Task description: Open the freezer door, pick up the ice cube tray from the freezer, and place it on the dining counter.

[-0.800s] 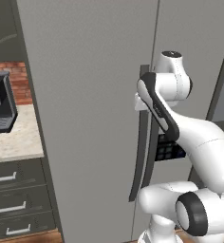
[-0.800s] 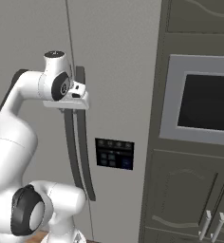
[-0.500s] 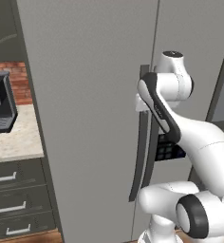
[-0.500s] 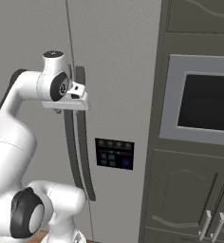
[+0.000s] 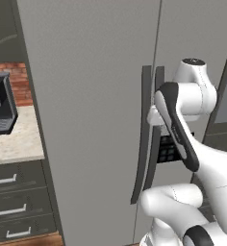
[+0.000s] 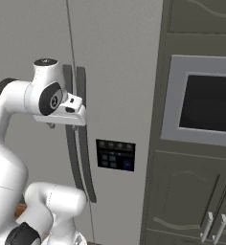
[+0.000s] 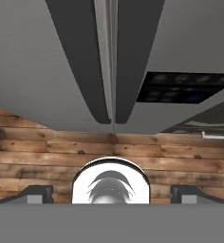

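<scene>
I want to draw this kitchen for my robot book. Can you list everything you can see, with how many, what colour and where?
freezer door: one, matte grey, shut, on the left of the fridge.
freezer door handle: one, dark grey, long curved bar at the door's right edge.
neighbouring fridge door: one, grey, on the right, with its own dark handle.
dispenser panel: one, black with small buttons, on that right door.
built-in oven: one, grey frame with dark window, right of the fridge.
small counter: one, beige, left of the fridge, over grey drawers.
wooden floor: brown planks, seen in the hand view.
gripper: one, dark fingertips wide apart, open, close to the handles.
</scene>
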